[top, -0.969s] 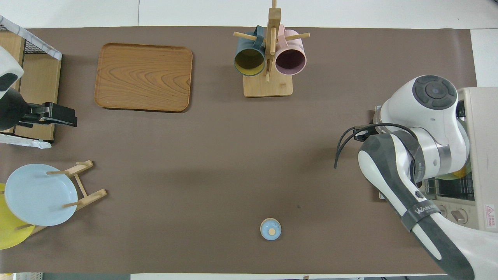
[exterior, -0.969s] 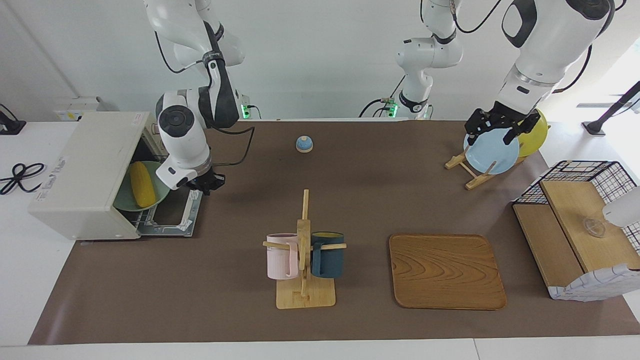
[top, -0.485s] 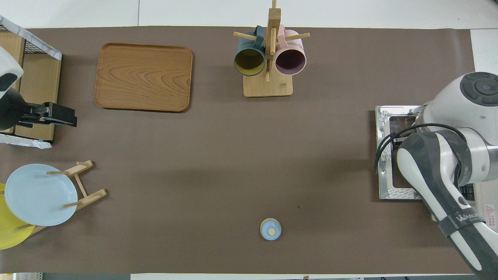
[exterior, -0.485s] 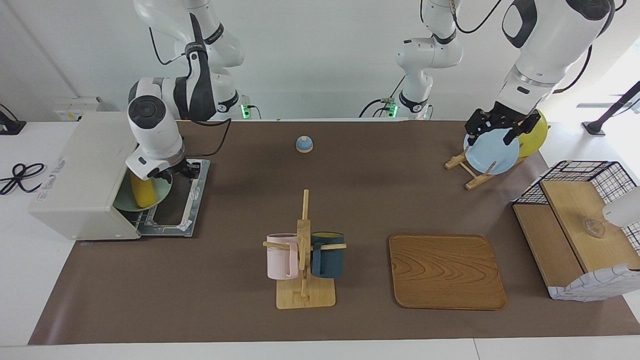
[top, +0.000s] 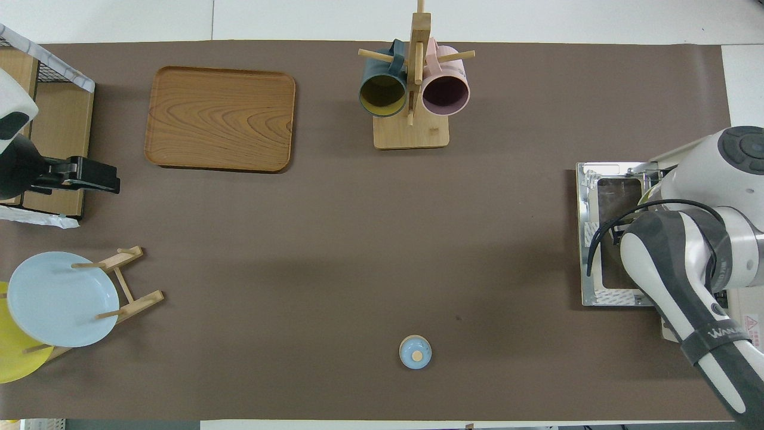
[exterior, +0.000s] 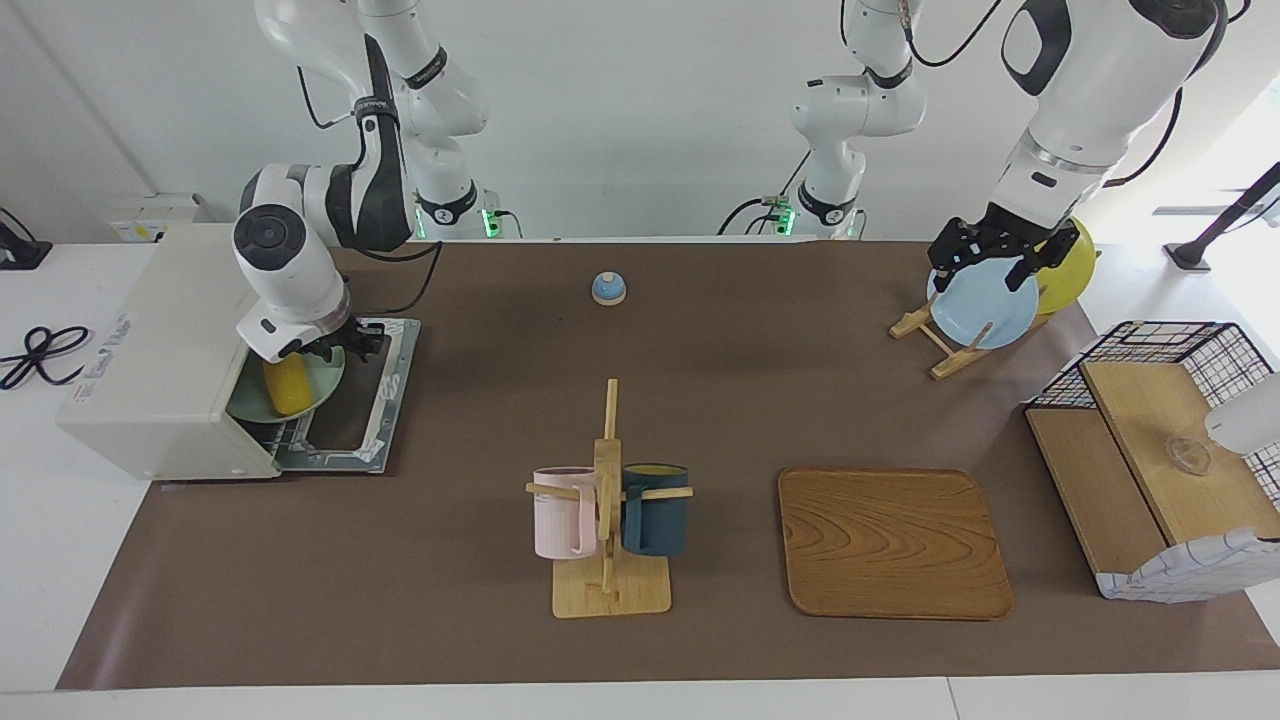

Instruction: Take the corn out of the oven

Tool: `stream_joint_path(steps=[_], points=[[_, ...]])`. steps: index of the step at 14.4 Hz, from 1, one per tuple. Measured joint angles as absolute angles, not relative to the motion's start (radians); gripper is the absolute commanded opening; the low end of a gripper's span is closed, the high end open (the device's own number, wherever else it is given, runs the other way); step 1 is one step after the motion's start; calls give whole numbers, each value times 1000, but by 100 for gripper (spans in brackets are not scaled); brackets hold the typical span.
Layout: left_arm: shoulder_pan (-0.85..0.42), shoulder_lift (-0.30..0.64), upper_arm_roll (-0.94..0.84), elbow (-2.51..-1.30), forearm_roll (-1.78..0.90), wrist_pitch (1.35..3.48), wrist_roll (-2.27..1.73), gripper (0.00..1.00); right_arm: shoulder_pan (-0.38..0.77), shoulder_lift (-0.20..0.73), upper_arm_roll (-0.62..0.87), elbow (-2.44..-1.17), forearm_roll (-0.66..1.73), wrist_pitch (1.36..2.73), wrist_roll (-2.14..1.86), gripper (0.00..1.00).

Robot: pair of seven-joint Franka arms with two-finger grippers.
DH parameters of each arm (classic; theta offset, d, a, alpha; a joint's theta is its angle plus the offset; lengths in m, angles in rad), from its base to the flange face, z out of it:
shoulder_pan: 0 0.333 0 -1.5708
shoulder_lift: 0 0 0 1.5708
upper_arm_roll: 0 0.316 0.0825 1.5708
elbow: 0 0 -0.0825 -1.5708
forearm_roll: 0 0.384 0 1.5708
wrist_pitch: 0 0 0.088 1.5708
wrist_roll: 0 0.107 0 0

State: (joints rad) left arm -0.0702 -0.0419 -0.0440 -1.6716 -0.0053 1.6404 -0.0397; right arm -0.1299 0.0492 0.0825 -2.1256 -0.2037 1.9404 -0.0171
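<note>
At the right arm's end of the table, the off-white oven (exterior: 160,350) stands with its glass door (exterior: 360,400) folded down flat on the brown mat. The right gripper (exterior: 335,350) hangs at the oven's mouth, directly over the upper end of the corn (exterior: 285,388); whether its fingers are spread or closed on the cob cannot be told, since the wrist covers them. The yellow corn lies on a green plate (exterior: 320,385) resting on the wire rack just inside the opening, its lower end showing below the wrist.

Toward the middle of the table, a small blue bell (exterior: 608,288) sits close to the robots, and a wooden mug tree (exterior: 607,520) stands nearer the table's outer edge, carrying a pink mug (exterior: 560,512) and a dark blue mug (exterior: 657,510). Beside it lies a wooden tray (exterior: 893,542).

At the left arm's end, the left gripper (exterior: 985,250) waits beside a plate rack (exterior: 940,345) holding a light blue plate (exterior: 985,305) and a yellow plate (exterior: 1070,265); its fingers appear spread, holding nothing. A wire-and-wood basket shelf (exterior: 1150,450) stands at the table's end.
</note>
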Motion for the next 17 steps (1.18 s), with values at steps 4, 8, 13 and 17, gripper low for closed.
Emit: stream_joint_path(steps=[4, 8, 13, 17], points=[[-70, -42, -45, -1672, -5, 1640, -40, 100, -163, 37, 82, -2162, -210, 1990, -84, 49], [-72, -42, -48, -1672, -5, 1640, -40, 100, -188, 24, 81, -2203, -215, 2023, -108, 8], [-72, -42, -50, -1672, -5, 1645, -40, 100, -165, -3, 92, -2220, -230, 2043, -110, 0], [-72, -42, -53, -1673, -5, 1650, -40, 100, -93, -5, 94, -2174, -247, 1989, -110, 0]])
